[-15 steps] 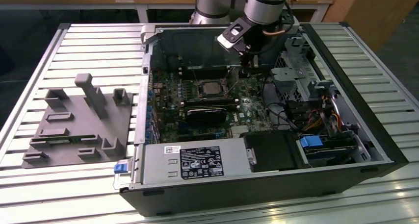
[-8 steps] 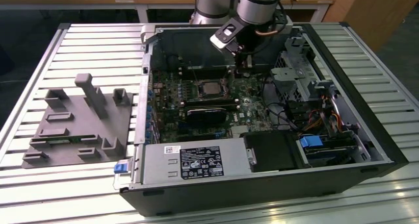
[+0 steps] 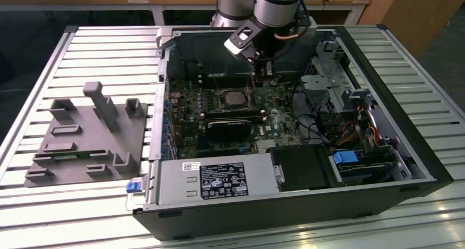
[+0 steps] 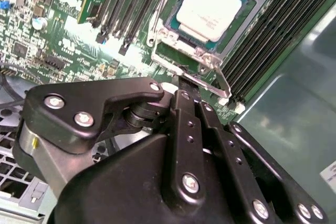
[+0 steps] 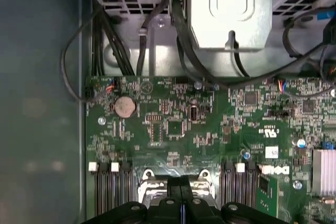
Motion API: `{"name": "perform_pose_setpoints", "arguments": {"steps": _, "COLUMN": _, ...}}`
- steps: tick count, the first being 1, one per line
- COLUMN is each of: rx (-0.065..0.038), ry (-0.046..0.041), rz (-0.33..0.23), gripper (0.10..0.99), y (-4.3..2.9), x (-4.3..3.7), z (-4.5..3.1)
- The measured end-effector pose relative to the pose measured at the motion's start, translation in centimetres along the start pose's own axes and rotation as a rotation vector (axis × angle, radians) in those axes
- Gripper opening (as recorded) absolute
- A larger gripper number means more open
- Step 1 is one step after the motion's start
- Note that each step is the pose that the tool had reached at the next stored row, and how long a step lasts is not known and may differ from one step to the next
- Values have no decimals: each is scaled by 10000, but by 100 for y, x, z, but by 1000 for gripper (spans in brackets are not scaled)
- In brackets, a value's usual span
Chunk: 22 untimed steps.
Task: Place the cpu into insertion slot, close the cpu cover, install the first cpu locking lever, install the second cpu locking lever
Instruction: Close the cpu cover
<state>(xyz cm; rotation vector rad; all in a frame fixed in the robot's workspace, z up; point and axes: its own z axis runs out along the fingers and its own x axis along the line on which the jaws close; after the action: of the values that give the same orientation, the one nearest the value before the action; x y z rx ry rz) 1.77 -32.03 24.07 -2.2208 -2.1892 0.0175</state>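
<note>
The cpu (image 4: 210, 6), a square chip with a silver-grey top, lies flat in the insertion slot (image 4: 157, 55) on the green motherboard. In the exterior view the cpu (image 3: 234, 99) sits mid-board. The cpu cover (image 4: 167, 34), a silvery frame, lies down around the chip. My gripper (image 4: 181, 85) is just outside one edge of the slot, its black fingers pressed together with the tips at the cover's tab. A thin metal lever (image 4: 220, 85) runs along that edge beside the tips. In the first wrist view my gripper (image 5: 181, 182) hangs over the slot's edge. The gripper (image 3: 265, 69) hangs inside the open case.
Memory slots (image 4: 126, 3) flank the socket. A black block (image 3: 228, 126) sits below it, a power supply (image 3: 218, 183) at the case front, and a drive cage (image 3: 327, 80) with cables (image 5: 184, 51) on the exterior view's right. A grey fixture block (image 3: 87, 134) lies outside.
</note>
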Motion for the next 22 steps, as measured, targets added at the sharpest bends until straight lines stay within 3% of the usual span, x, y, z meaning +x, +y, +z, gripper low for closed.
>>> {"name": "perform_pose_setpoints", "arguments": {"steps": 12, "rx": -40, "ry": 0, "rz": -1, "gripper": 102, "y": -86, "x": -1, "z": 2}}
{"name": "perform_pose_setpoints", "arguments": {"steps": 18, "rx": -231, "ry": 4, "rz": -3, "gripper": 102, "y": -173, "x": -2, "z": 7}}
{"name": "perform_pose_setpoints", "arguments": {"steps": 22, "rx": -284, "ry": 5, "rz": -4, "gripper": 102, "y": -254, "x": -3, "z": 19}}
